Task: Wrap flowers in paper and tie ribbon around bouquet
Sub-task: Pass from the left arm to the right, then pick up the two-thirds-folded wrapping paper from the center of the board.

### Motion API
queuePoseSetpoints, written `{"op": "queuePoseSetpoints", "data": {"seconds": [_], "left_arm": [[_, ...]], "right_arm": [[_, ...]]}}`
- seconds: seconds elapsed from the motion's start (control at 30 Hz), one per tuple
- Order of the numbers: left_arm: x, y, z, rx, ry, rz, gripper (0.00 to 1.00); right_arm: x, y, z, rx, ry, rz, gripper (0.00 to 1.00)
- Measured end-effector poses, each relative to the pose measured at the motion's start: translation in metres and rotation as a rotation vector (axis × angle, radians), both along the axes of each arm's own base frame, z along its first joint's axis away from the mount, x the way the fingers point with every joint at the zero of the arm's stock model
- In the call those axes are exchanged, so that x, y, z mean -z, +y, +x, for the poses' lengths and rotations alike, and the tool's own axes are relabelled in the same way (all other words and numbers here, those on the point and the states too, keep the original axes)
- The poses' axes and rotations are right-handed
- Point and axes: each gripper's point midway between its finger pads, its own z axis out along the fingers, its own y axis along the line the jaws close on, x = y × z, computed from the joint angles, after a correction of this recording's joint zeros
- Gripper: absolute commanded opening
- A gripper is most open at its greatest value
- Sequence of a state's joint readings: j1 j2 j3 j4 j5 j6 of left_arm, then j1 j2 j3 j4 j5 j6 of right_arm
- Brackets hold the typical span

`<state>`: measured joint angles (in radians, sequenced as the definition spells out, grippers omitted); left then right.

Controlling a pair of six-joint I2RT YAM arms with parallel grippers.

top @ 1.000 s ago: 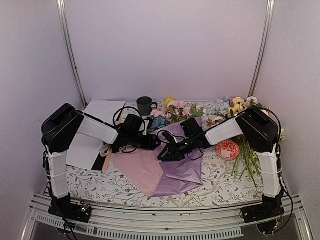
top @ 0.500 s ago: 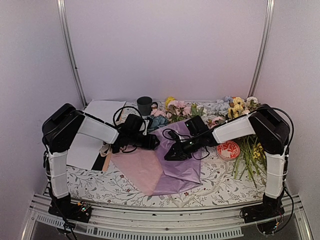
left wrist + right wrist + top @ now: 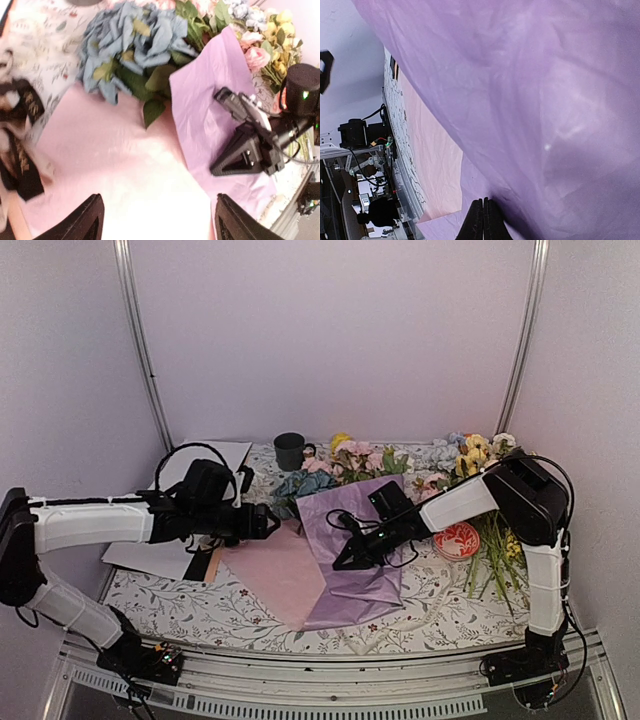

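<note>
Top external view: the lilac paper [image 3: 365,580] lies spread beneath both arms, its pinkish layer [image 3: 280,575] directly under the left gripper [image 3: 270,527]. The flowers [image 3: 345,462] rest just beyond both grippers, blue head nearest the left one, partly overlapped by the sheet's far edge. The left arm has swung up and out to the left, its jaws spread wide and empty. The right gripper [image 3: 342,561], half spread a second ago, is now pressed together on the lilac sheet; whether it pinches a fold is unclear. Wrapping looks barely begun.

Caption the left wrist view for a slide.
Open left gripper above the paper, flowers beyond, shut right gripper on its lilac layer.
</note>
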<state>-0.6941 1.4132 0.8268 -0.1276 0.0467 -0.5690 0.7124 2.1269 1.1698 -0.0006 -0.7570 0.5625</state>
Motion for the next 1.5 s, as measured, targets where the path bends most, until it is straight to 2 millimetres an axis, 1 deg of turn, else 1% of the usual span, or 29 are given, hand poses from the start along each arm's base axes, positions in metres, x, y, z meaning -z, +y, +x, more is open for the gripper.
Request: {"op": "queuePoseSetpoints", "data": {"seconds": [0.03,0.07,0.13,0.2,0.23,0.3,0.37,0.43,0.5,0.6,0.67,0.77,0.87,0.93,1.0,1.07,1.13,1.2,1.27,1.3,1.33,1.5], "left_arm": [[0.005,0.007,-0.012,-0.019,0.029,-0.015,0.85],[0.016,0.014,-0.029,-0.048,0.075,-0.028,0.89],[0.051,0.03,-0.066,-0.1,0.202,-0.018,0.94],[0.085,0.048,-0.096,-0.162,0.32,0.013,0.98],[0.096,0.056,-0.104,-0.191,0.355,0.026,0.99],[0.09,0.055,-0.101,-0.244,0.352,-0.031,0.99],[0.095,0.054,-0.097,-0.289,0.368,-0.048,0.99],[0.094,0.045,-0.087,-0.302,0.358,-0.083,0.99],[0.093,0.031,-0.074,-0.293,0.345,-0.139,0.99],[0.092,0.003,-0.053,-0.243,0.343,-0.251,0.99],[0.089,-0.013,-0.043,-0.206,0.338,-0.306,0.99],[0.084,-0.027,-0.038,-0.159,0.336,-0.369,0.98],[0.082,-0.032,-0.041,-0.144,0.36,-0.4,0.99],[0.081,-0.026,-0.049,-0.165,0.384,-0.39,0.99],[0.077,-0.012,-0.058,-0.206,0.387,-0.349,0.99],[0.065,0.01,-0.058,-0.26,0.351,-0.299,0.99],[0.06,0.034,-0.051,-0.32,0.315,-0.246,0.99],[0.066,0.061,-0.041,-0.39,0.307,-0.17,0.99],[0.084,0.08,-0.04,-0.428,0.338,-0.084,0.99],[0.095,0.084,-0.044,-0.429,0.365,-0.044,0.99],[0.096,0.083,-0.042,-0.418,0.364,-0.03,0.99],[0.097,0.057,-0.022,-0.34,0.353,-0.053,0.99]], "right_arm": [[0.0,-0.001,0.0,0.001,-0.004,-0.003,0.04],[0.0,-0.001,0.0,0.002,-0.006,-0.006,0.04],[0.0,-0.002,0.0,-0.001,-0.015,-0.011,0.04],[0.0,-0.003,0.0,-0.008,-0.024,-0.012,0.04],[0.0,-0.003,0.0,-0.012,-0.027,-0.012,0.04],[-0.001,-0.003,0.0,-0.019,-0.036,-0.013,0.04],[-0.001,-0.004,-0.001,-0.024,-0.045,-0.017,0.04],[-0.001,-0.006,-0.001,-0.027,-0.05,-0.023,0.04],[-0.001,-0.006,-0.001,-0.029,-0.053,-0.027,0.04],[-0.001,-0.007,-0.001,-0.032,-0.057,-0.029,0.04],[-0.001,-0.007,-0.001,-0.032,-0.057,-0.029,0.04],[-0.001,-0.007,-0.001,-0.032,-0.058,-0.029,0.04],[-0.001,-0.007,-0.001,-0.033,-0.057,-0.03,0.04],[-0.001,-0.008,-0.002,-0.033,-0.056,-0.03,0.04],[-0.001,-0.008,-0.002,-0.033,-0.054,-0.033,0.04],[-0.001,-0.009,-0.002,-0.033,-0.054,-0.037,0.04],[-0.001,-0.01,-0.003,-0.035,-0.054,-0.039,0.04],[-0.001,-0.01,-0.003,-0.037,-0.056,-0.04,0.04],[-0.001,-0.011,-0.003,-0.039,-0.056,-0.043,0.04],[-0.001,-0.011,-0.003,-0.039,-0.056,-0.045,0.04],[-0.001,-0.012,-0.003,-0.04,-0.056,-0.046,0.04],[-0.001,-0.012,-0.004,-0.044,-0.06,-0.05,0.03]]}}
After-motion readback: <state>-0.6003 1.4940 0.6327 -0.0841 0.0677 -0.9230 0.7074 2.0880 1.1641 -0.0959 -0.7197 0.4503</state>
